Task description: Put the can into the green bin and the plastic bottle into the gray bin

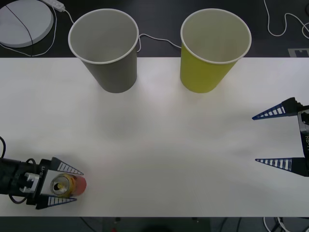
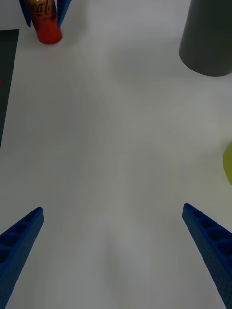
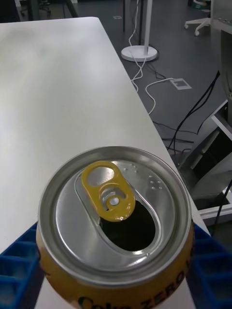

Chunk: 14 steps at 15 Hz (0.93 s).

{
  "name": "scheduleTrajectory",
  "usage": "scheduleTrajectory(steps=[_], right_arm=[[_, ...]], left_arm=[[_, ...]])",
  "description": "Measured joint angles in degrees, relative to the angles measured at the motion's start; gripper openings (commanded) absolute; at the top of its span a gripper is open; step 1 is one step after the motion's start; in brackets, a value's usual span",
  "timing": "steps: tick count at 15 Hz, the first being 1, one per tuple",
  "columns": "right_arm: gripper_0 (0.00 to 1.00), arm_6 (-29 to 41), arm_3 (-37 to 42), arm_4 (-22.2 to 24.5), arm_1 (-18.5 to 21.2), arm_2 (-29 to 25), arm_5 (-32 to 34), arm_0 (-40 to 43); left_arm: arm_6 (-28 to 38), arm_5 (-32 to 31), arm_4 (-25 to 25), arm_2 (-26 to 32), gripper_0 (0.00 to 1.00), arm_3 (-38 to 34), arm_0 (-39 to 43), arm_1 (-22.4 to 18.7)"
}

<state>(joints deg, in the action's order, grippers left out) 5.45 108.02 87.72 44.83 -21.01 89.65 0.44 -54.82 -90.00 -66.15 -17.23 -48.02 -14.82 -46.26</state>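
Counter (image 1: pixel 159 145): white, carrying both bins along its far edge and the can at its near-left corner.

Left hand (image 1: pixel 69 184): at the near-left corner of the counter, its two blue ribbed fingers closing on the can from either side.

Can (image 1: pixel 67 184): upright between the left hand's fingers, red-orange body, metal top with a yellow pull tab; the mouth is open, seen close in the left wrist view (image 3: pixel 116 212). In the right wrist view it stands far across the counter (image 2: pixel 46 21), its base seeming to rest on the surface.

Right hand (image 1: pixel 271 138): near the right edge of the counter, about midway between near and far edges, fingers spread wide apart and holding nothing.

Gray bin (image 1: pixel 105 48): upright at the far edge, left of centre, white rim, pale inside.

Green bin (image 1: pixel 214 48): upright at the far edge, right of centre, beside the gray bin but well apart from it, white rim, pale inside.

Floor behind the counter: dark, with white cables (image 1: pixel 159 41) and a round white base (image 1: pixel 24 21) at the far left.
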Motion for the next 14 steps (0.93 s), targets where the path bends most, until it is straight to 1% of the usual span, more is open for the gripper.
scheduleTrajectory(steps=[4, 8, 9, 12, 14], right_arm=[[1.00, 0.0, 0.0, 0.0, 0.0, 0.0, 0.0, 0.0], [1.00, 0.0, 0.0, 0.0, 0.0, 0.0, 0.0, 0.0], [1.00, 0.0, 0.0, 0.0, 0.0, 0.0, 0.0, 0.0], [1.00, 0.0, 0.0, 0.0, 0.0, 0.0, 0.0, 0.0], [1.00, 0.0, 0.0, 0.0, 0.0, 0.0, 0.0, 0.0]], left_arm=[[1.0, 0.0, 0.1, 0.0, 0.00, 0.0, 0.0, 0.2], [3.0, 0.0, 1.4, 0.7, 0.00, -0.3, -0.1, 0.1], [4.6, 0.0, 1.6, 1.0, 0.00, -1.1, -0.2, -0.2], [12.6, 0.0, 1.4, 2.0, 0.00, -6.0, -0.2, -2.5], [18.1, 0.0, -0.6, 4.2, 0.00, -9.5, -0.2, -3.7]])
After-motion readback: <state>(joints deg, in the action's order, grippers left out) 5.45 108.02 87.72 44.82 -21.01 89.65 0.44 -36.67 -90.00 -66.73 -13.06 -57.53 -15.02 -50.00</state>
